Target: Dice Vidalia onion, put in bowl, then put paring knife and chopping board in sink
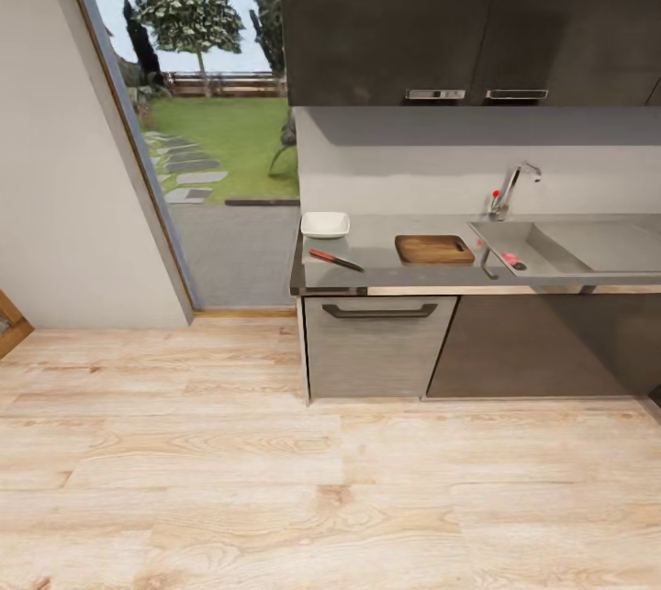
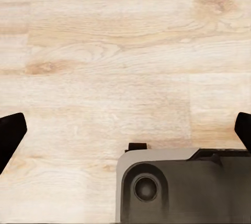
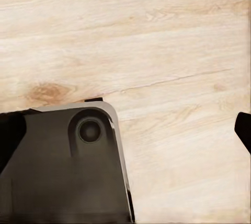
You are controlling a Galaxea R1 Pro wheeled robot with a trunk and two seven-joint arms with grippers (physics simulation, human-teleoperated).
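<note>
Both jaws stand wide and empty over the floor [image 2: 125, 51]. The approach is underway: the onion [image 1: 509, 259] sits in the sink [image 1: 588, 246] (board [image 1: 434, 249] alongside); next, drive closer.

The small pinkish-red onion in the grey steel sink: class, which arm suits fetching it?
Probably right: the small pinkish-red onion lies in the grey steel sink, right of the view's centre. Both arms hang over floor.
</note>
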